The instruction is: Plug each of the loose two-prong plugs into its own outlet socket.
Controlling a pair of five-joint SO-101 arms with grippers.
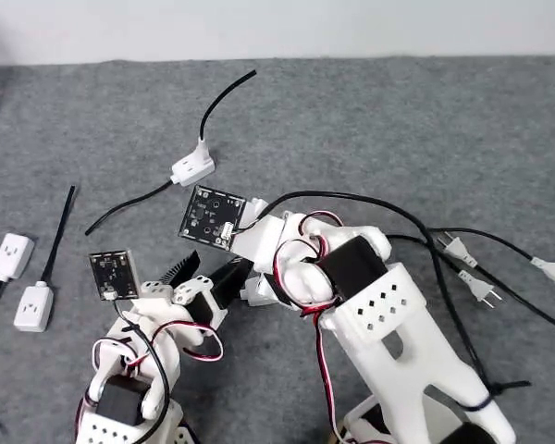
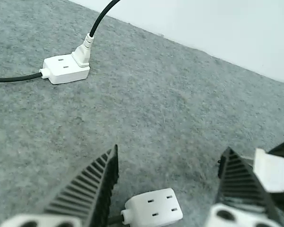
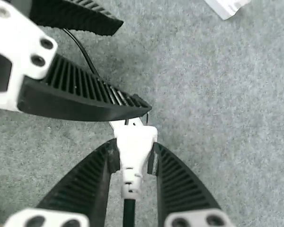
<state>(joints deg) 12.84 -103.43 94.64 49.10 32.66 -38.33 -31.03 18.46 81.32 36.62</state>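
My right gripper (image 3: pixel 133 150) is shut on a white two-prong plug (image 3: pixel 132 139) well above the grey mat, its prongs pointing at a black finger (image 3: pixel 80 97) of the left gripper. My left gripper (image 2: pixel 170 156) stands open, its fingers either side of a white outlet socket (image 2: pixel 154 213) lying on the mat. In the high view both grippers meet near the table's middle front, left gripper (image 1: pixel 202 280) beside right gripper (image 1: pixel 245 282). A second outlet (image 1: pixel 192 168) behind them has a plug in it.
Two more white outlets (image 1: pixel 14 254) (image 1: pixel 34 307) lie at the left edge. Three loose plugs on black cords (image 1: pixel 455 248) (image 1: pixel 481 289) (image 1: pixel 550 270) lie at the right. The right arm's cable (image 1: pixel 425 240) loops over the mat.
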